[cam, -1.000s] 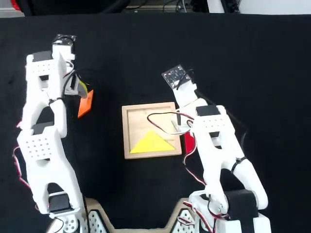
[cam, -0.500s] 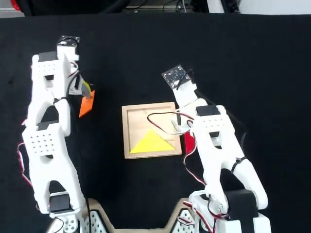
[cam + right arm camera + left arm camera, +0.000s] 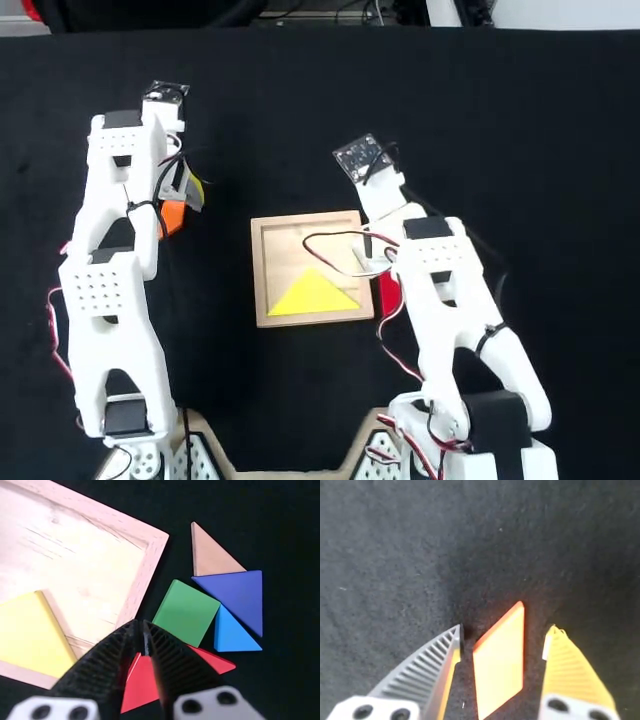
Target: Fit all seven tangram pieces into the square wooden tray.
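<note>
Now left end effector (image 3: pixel 505 629) apart around orange piece (image 3: pixel 500 667); right end effector (image 3: pixel 142 626) together.

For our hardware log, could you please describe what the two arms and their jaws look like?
The left arm and right arm are both blocky white plastic, with thin red and black cables looping outside and a small dark camera board at each wrist. The left arm's jaws are ribbed, one grey and one yellow. The right arm's are ribbed black.

No readable text, labels, numbers or signs noted: none on the wooden tray (image 3: pixel 305 219), none on the table (image 3: pixel 520 120).
</note>
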`<state>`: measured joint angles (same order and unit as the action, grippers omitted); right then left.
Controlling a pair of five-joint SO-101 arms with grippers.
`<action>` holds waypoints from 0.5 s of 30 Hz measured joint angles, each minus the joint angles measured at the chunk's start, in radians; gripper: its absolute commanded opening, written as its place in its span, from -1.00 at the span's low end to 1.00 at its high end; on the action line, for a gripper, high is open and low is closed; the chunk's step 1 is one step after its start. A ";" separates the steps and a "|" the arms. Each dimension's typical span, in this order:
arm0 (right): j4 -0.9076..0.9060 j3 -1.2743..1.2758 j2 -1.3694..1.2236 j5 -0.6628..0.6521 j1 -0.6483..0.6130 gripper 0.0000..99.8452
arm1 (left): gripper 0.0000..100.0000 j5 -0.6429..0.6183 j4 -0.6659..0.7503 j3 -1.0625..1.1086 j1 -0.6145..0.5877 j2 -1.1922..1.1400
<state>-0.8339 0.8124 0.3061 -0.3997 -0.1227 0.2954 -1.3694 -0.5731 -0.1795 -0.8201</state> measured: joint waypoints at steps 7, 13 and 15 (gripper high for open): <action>0.000 0.000 0.000 0.000 0.000 -0.98 | -0.47 0.000 -0.078 -0.041 0.011 0.009; 0.000 0.000 0.000 0.000 0.000 -0.98 | -0.47 0.017 -0.195 -0.146 -0.052 0.068; 0.000 0.002 0.000 0.000 0.000 -0.98 | -0.47 0.040 -0.195 -0.146 -0.054 0.064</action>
<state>-0.8339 0.8140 0.3061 -0.3997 -0.1227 0.3353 -1.5643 -0.7188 -0.2332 -0.7557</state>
